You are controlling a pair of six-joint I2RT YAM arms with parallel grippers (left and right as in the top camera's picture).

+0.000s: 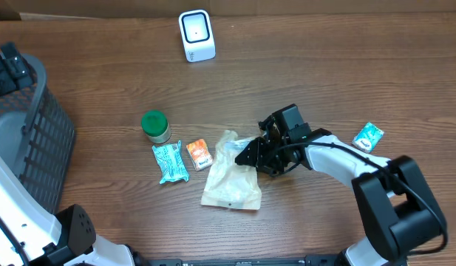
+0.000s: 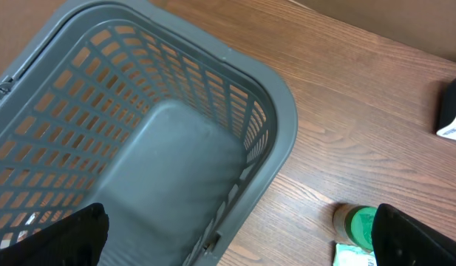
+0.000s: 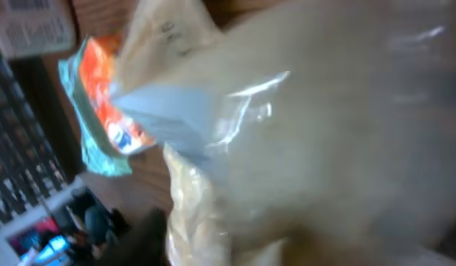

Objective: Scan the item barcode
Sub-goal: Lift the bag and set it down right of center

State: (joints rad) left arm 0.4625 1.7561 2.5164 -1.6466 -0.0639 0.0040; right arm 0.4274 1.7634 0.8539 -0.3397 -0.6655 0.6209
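Roughly in the middle of the wooden table point(image 1: 102, 66) lies the item, a clear plastic bag point(image 1: 229, 181) with pale beige contents, flat and a little crumpled. At the bag's upper right edge sits the right gripper point(image 1: 251, 154), touching the plastic or just over it. In the right wrist view the bag point(image 3: 324, 133) fills nearly the whole picture and is blurred, so I cannot tell if the jaws are clamped on it or only stand around its edge.

Just beside the bag on its left is a small orange packet point(image 1: 199, 154); it also shows in the right wrist view. Further left of the bag comes a teal packet point(image 1: 171, 162), and a jar with a green lid point(image 1: 156, 126) stands up-left of the bag, near the teal packet's top. Well apart from the bag on its right, past the right arm, lies a second teal packet point(image 1: 368, 137), tilted.

The white scanner point(image 1: 196, 35) stands far above the bag, near the table's back edge — its face is turned up to the camera.

Far to the left of the bag is a grey basket point(image 1: 43, 140). The left gripper point(image 2: 239, 222) hangs above this basket with its fingers spread wide and nothing between them — released.
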